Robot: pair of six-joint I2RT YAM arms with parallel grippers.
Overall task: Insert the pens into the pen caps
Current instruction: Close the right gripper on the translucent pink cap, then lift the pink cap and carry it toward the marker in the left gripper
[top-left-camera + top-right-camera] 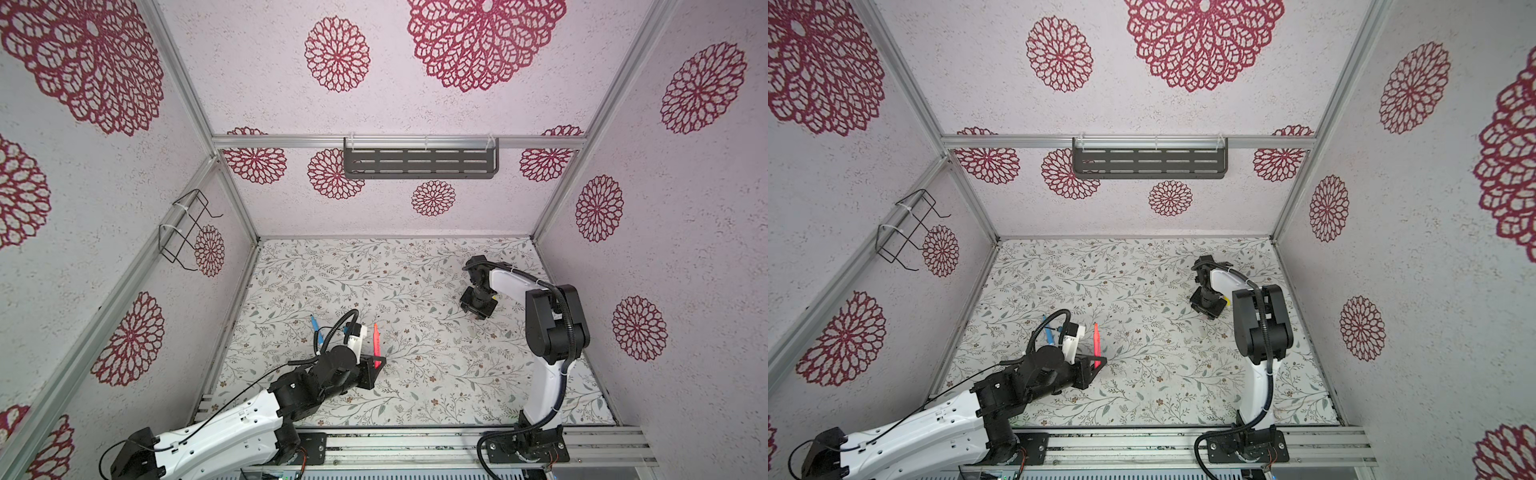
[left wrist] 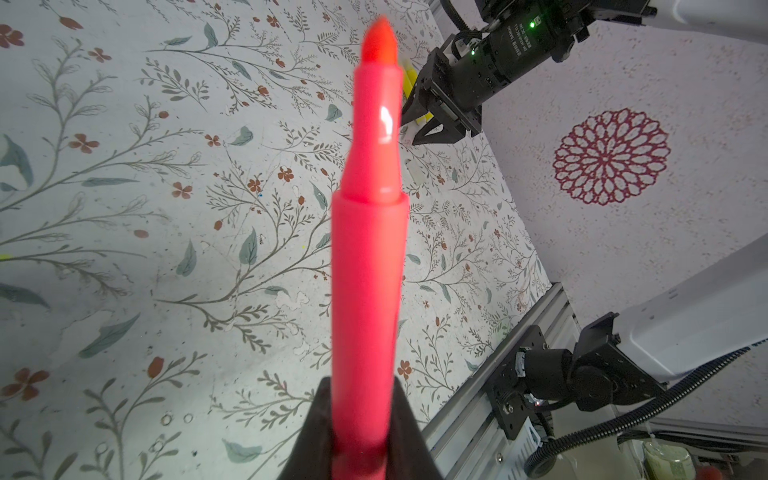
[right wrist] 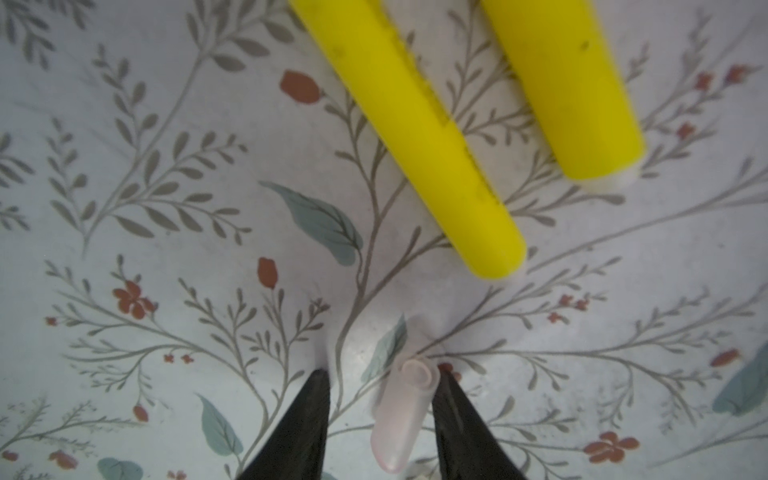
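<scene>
My left gripper (image 1: pixel 376 368) (image 1: pixel 1097 365) (image 2: pixel 361 436) is shut on the lower end of the pink-red pen (image 1: pixel 376 345) (image 1: pixel 1096 343) (image 2: pixel 370 249), which it holds above the table with the tapered tip pointing away. A blue pen (image 1: pixel 316 326) (image 1: pixel 1048 328) lies left of that arm. At the far right my right gripper (image 1: pixel 478 311) (image 1: pixel 1208 311) (image 3: pixel 382 374) is down at the table, open. A clear pen cap (image 3: pixel 401 415) lies between its fingers, against one finger and with a gap to the other. Two yellow pens (image 3: pixel 415 137) (image 3: pixel 569 83) lie just beyond it.
A dark slotted shelf (image 1: pixel 419 164) hangs on the back wall and a wire rack (image 1: pixel 185 228) on the left wall. An aluminium rail (image 1: pixel 415 444) runs along the table's front edge. Another pale cap (image 2: pixel 414 171) lies on the floral table (image 1: pixel 415 374) near the right gripper.
</scene>
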